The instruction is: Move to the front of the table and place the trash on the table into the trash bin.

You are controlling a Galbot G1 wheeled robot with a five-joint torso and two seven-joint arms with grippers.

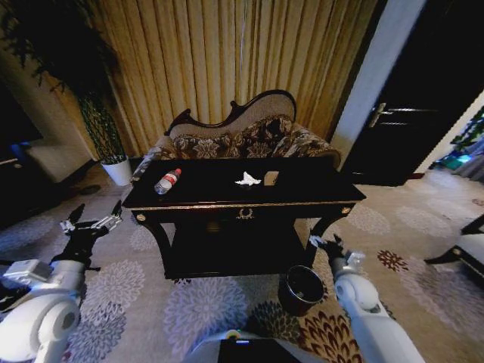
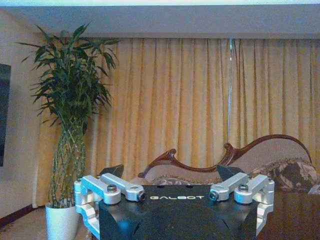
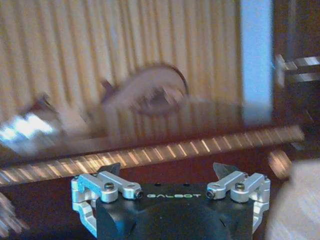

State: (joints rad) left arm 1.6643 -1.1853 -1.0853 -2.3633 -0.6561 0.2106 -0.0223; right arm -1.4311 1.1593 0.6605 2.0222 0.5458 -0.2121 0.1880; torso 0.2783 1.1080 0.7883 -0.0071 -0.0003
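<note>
Trash (image 1: 247, 179) on glossy black counter (image 1: 302, 198) between both spread-open end effectors, left (image 1: 92, 218), right (image 1: 325, 242), before sofa (image 1: 242, 138), curtains (image 1: 227, 53)

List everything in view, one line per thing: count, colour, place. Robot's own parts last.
table: one, glossy black with gold trim, centre of the head view, in front of the sofa.
bottle: one, clear with red label, lying on the table's left end.
tissue: one, white, crumpled, middle of the tabletop.
tan piece: one, just right of the tissue.
trash bin: one, dark, round, on the carpet by the table's front right leg.
sofa: one, dark carved frame, floral fabric, behind the table.
curtains: gold, along the back wall.
plant: one, green, in a white pot, left of the sofa.
door: one, dark, far right.
left gripper: open, held above tabletop height, left of the table.
right gripper: open, low by the table's right leg.
</note>
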